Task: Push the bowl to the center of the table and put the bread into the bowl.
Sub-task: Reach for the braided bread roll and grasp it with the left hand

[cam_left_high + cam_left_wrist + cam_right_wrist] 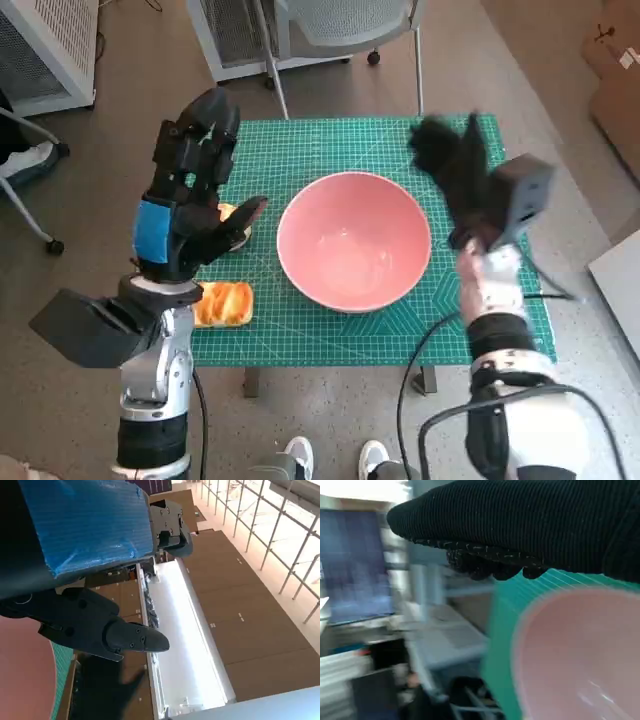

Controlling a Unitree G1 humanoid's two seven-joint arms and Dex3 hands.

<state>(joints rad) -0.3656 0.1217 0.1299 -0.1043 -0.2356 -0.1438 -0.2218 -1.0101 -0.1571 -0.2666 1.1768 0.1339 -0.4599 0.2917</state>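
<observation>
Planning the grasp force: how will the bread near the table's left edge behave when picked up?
The bread looks like a soft, glossy roll, so it probably squashes under a firm grip. It seems light. It lies right at the table's edge, so a nudge might drop it.

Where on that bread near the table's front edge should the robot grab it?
Probably across the loaf's short width, from above. The bread lies flat at the mat's front-left corner, and the left hand, open but tipped up farther back, could come over and turn its fingers down on either long side.

Lab, cutting mat [300,340], rolling chairs [340,25]
</observation>
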